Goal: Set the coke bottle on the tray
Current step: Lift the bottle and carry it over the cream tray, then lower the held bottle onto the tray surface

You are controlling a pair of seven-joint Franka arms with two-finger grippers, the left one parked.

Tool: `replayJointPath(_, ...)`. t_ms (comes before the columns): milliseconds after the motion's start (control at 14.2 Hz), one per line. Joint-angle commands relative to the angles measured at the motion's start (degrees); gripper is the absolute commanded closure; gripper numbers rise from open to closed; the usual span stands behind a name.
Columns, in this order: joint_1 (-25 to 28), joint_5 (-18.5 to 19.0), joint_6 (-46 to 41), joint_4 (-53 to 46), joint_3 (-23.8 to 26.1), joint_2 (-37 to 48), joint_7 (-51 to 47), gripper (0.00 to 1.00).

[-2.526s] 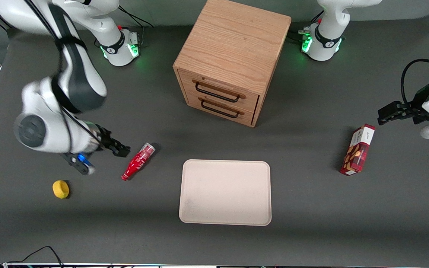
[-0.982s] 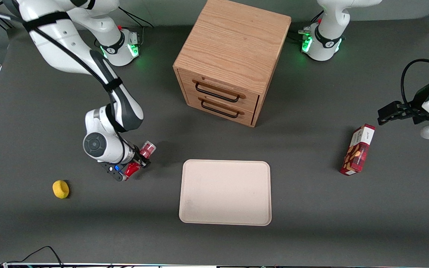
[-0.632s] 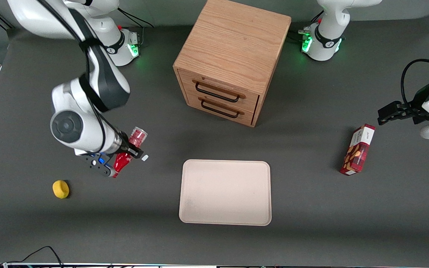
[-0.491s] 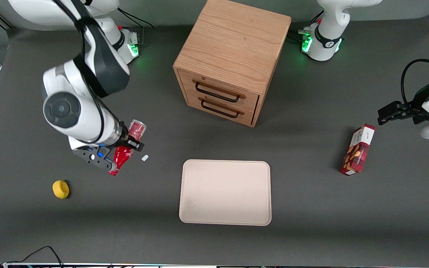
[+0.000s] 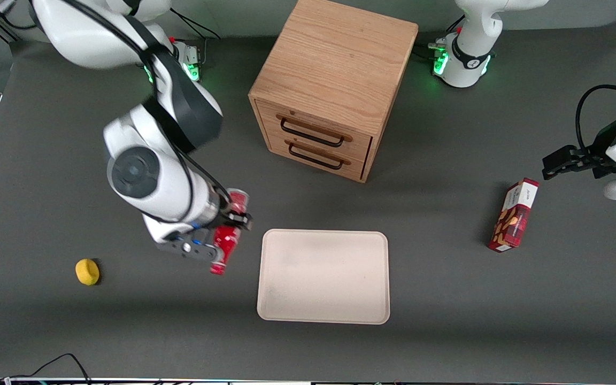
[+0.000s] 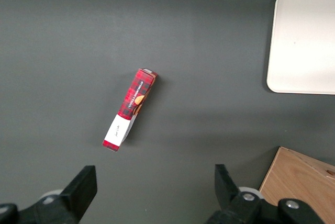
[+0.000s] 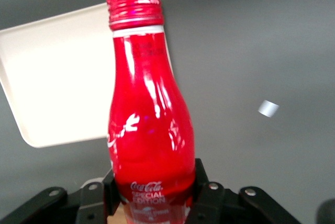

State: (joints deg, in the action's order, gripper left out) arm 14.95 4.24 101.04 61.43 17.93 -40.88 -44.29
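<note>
Toward the working arm's end of the table point(image 5: 46, 331), a small yellow object point(image 5: 87, 271) lies on the dark surface, well apart from everything else. Next comes the gripper point(image 5: 226, 227), held above the table just beside the tray's short edge, its fingers clamped on the lower body of the coke bottle point(image 5: 224, 245). The wrist view confirms the hold: the coke bottle point(image 7: 149, 114) sits between the black pads, its red cap pointing away from the camera, with a corner of the tray point(image 7: 47, 82) showing past it. A small pale scrap point(image 7: 267, 108) lies on the table near the bottle; what it is cannot be told.

So the pick looks done: the bottle is off the table and in the grip. In the front view it lies nearly level in the fingers, cap end nearer the front camera, and it has not yet crossed the rim.

The tray point(image 5: 323, 315) lies bare in the middle of the table, nearer the front camera than the wooden drawer cabinet point(image 5: 335, 80). What remains, by my judgement, is a short carry sideways over the rim, a lowering onto the flat floor, and the release. The tray is roomy, so aim should not be hard; a bottle laid down on its side may roll.

Toward the parked arm's end stands a red snack box point(image 5: 513, 216), no part of the job.
</note>
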Motion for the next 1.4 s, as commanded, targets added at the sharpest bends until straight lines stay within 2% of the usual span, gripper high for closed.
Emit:
replayJointPath(0,1.66,1.47,5.46,-5.71,1.23,-8.85,0.78,1.00)
replayJointPath(211,2.02,1.65,11.62,-5.54,1.23,-14.39,2.09,1.00)
replayJointPath(351,2.28,5.41,12.95,-5.54,1.31,-17.03,6.47,1.00)
replayJointPath(561,2.81,7.79,14.79,-5.19,1.32,-19.76,7.20,1.00)
replayJointPath(632,2.98,11.11,16.63,-3.36,1.32,-19.94,7.11,1.00)
replayJointPath(702,3.07,12.79,19.34,-1.77,1.32,-20.20,7.11,1.00)
replayJointPath(1053,3.16,13.16,21.48,-1.05,1.32,-21.08,6.41,1.00)
replayJointPath(1123,3.16,13.07,21.48,-0.97,1.32,-21.08,6.06,0.41)
replayJointPath(1193,3.16,13.51,21.48,-0.88,1.32,-21.08,5.97,0.00)
replayJointPath(1333,3.16,13.86,21.48,-0.70,1.32,-21.08,5.88,0.00)
